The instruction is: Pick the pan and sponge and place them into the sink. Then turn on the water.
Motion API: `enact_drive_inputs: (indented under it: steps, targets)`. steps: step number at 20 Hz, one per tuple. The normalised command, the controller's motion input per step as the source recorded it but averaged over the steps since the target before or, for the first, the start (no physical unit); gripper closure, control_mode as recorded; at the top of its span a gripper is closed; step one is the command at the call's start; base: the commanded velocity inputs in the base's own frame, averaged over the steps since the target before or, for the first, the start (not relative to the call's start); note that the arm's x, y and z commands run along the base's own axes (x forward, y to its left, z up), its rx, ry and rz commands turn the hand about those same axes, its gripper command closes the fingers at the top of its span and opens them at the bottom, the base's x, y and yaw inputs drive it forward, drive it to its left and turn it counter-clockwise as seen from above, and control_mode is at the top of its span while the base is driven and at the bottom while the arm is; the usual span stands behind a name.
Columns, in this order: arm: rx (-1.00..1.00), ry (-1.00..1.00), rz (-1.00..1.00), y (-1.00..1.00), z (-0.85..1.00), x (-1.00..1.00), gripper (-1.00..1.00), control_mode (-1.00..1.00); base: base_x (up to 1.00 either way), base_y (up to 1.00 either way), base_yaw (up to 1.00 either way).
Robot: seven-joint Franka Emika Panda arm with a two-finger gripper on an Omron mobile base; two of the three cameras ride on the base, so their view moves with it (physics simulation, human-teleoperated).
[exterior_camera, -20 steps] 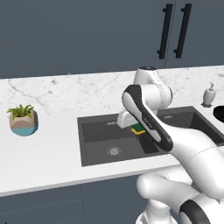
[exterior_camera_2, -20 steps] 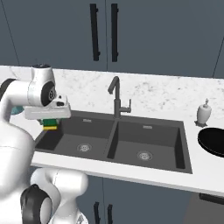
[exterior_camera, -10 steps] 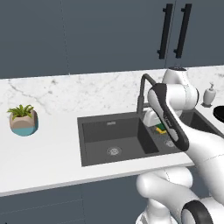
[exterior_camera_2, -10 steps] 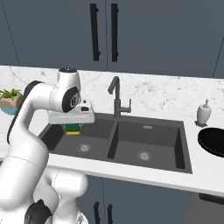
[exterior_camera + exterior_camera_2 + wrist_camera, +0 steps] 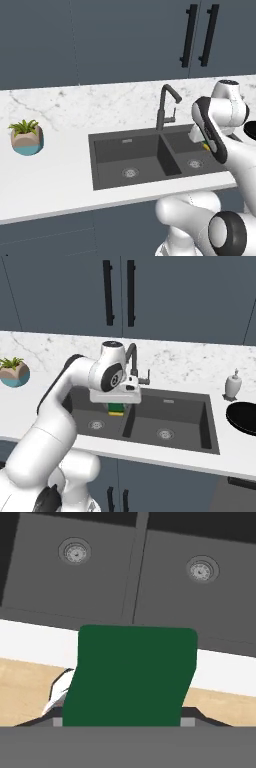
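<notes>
We see the gripper [image 5: 116,404] clamped on the sponge [image 5: 116,409], holding it in the air above the sink [image 5: 200,442], over the central divider between the two basins. The pan [image 5: 243,418] rests on the counter [image 5: 45,428] beyond the sink's right edge, near the soap dispenser [image 5: 232,385].

**Colours over the sink**

The sponge [image 5: 116,408] has a yellow body and dark green top; in the hand view its green face [image 5: 132,674] sits at 6 o'clock. The sink [image 5: 195,401] is dark grey with round metal drains. The backsplash [image 5: 55,175] is white marble with grey veins. At 3 o'clock in the right base view lies the black pan [image 5: 244,418]. The cabinets [image 5: 100,40] are slate blue with black handles.
</notes>
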Motion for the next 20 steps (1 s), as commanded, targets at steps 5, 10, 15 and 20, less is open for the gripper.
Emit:
enact_drive_inputs:
  steps: [5,10,15,20]
  targets:
    - [-0.08,0.01,-0.13,-1.0,-0.41,0.8,1.0,-1.0,0.0,0.0,0.0]
    - [-0.07,0.0,-0.13,-1.0,-0.56,0.73,1.0,-1.0,0.0,0.0,0.0]
    - [-0.01,0.0,-0.04,-0.46,-0.46,0.49,1.0,-1.0,0.0,0.0,0.0]
    - [0.0,0.08,0.0,-0.09,-0.05,0.12,1.0,-1.0,0.0,0.0,0.0]
